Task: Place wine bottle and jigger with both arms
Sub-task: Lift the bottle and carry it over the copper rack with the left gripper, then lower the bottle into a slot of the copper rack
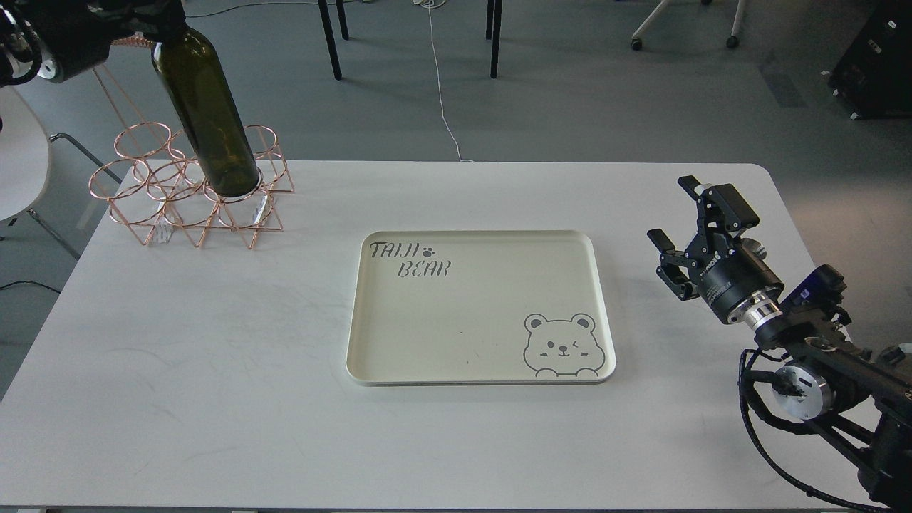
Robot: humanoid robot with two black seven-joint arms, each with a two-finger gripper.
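The wine bottle (206, 107) is dark olive-green and tilted, with its neck up at the top left. Its base sits in or at a front ring of the copper wire rack (153, 203). My left gripper (158, 20) is at the frame's top left, shut on the bottle's neck and partly cut off by the edge. My right gripper (671, 209) is open and empty above the table's right side, right of the tray. The jigger is out of view.
A cream tray (370, 356) printed with "TAIJI BEAR" and a bear face lies mid-table. The white table (214, 399) ends just behind the rack. A white chair (21, 157) stands at the left, with chair legs and a cable on the floor behind.
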